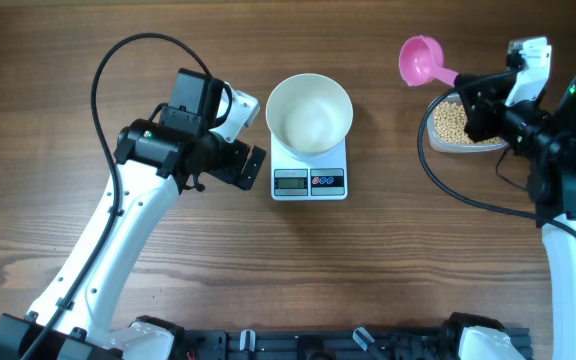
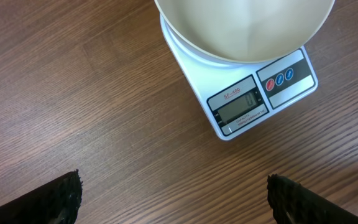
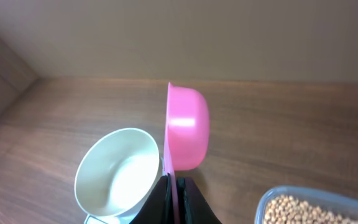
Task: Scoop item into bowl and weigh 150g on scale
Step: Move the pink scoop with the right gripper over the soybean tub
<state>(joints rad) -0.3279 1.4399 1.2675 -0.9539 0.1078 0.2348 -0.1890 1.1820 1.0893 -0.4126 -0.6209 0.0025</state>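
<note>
While the empty bowl point(image 1: 309, 112) sits on the scale point(image 1: 309, 181) at upper centre for weighing, the right end effector point(image 3: 176, 193) clamps the pink scoop point(image 1: 423, 60) beside the tub point(image 1: 436, 140) of beans point(image 1: 455, 122) at upper right, and the left end effector point(image 1: 253, 166) hangs wide open left of the scale.

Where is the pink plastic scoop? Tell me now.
In the overhead view, the pink round plastic scoop is at upper right, held by the shut right claw, beside the clear plastic tub of tan beans.
</note>
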